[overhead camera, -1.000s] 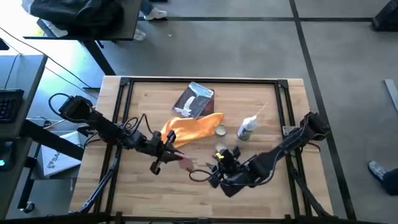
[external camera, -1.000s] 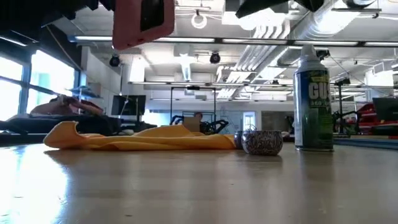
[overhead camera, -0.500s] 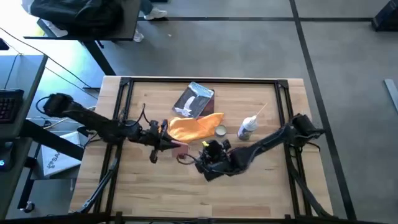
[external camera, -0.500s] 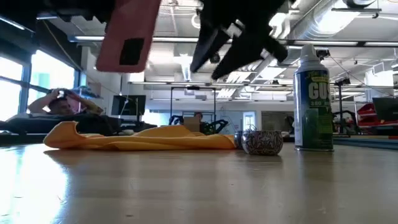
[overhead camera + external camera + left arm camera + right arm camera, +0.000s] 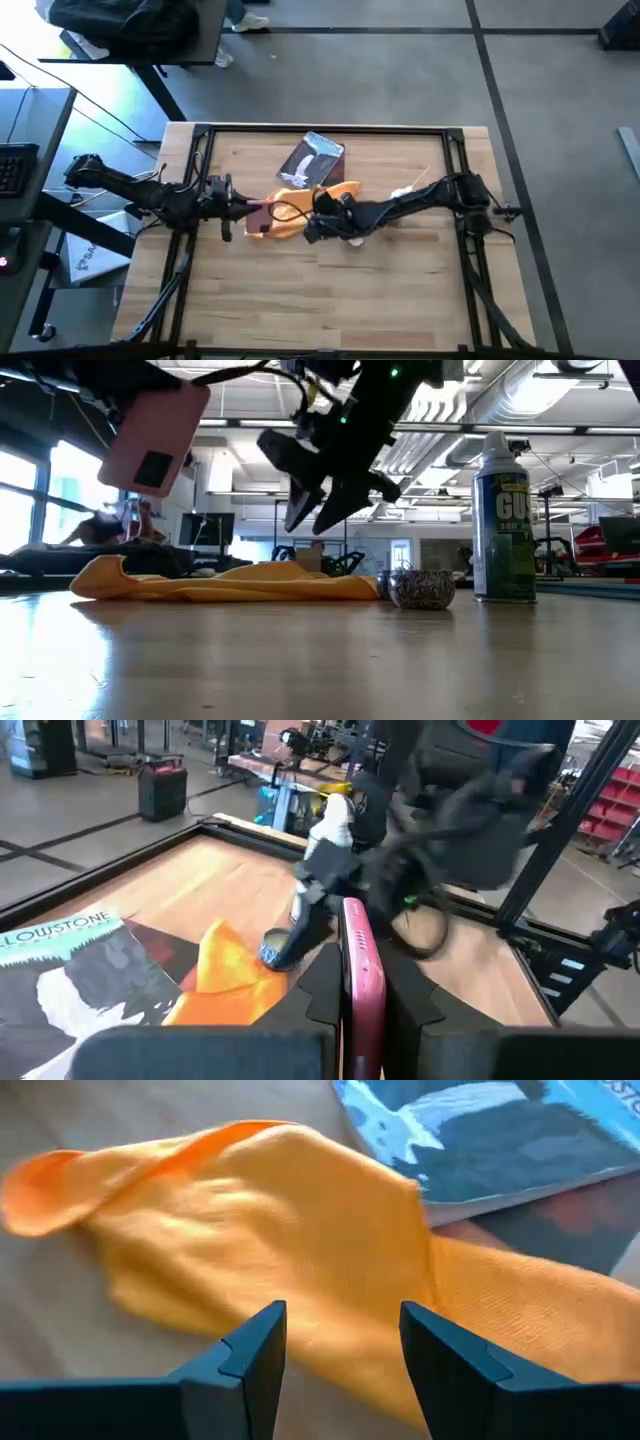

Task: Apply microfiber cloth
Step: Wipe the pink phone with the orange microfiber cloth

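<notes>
The orange-yellow microfiber cloth lies crumpled on the wooden table, its far edge against a grey-blue and white packet. My right gripper hangs open just above the cloth, fingers slanting down, one fingertip on either side of the cloth's middle in the right wrist view. My left gripper is left of the cloth, shut on a pink phone held in the air. My left gripper pinches the pink phone between its two fingers, which lie on its two flat faces, so the left wrist view sees it edge-on. The fingers reach in level from the table's left. The phone sticks out past them, tilted and lifted clear of the table.
A green-labelled spray can and a small round tin stand right of the cloth, under my right arm in the high view. The table's near half is bare wood. A black frame runs along the table's edges.
My right gripper has swung from the table's near middle toward the far edge and left, coming down over the cloth. My left gripper has carried the pink phone toward the left and far edges, and the phone has tipped. The cloth has stayed still.
</notes>
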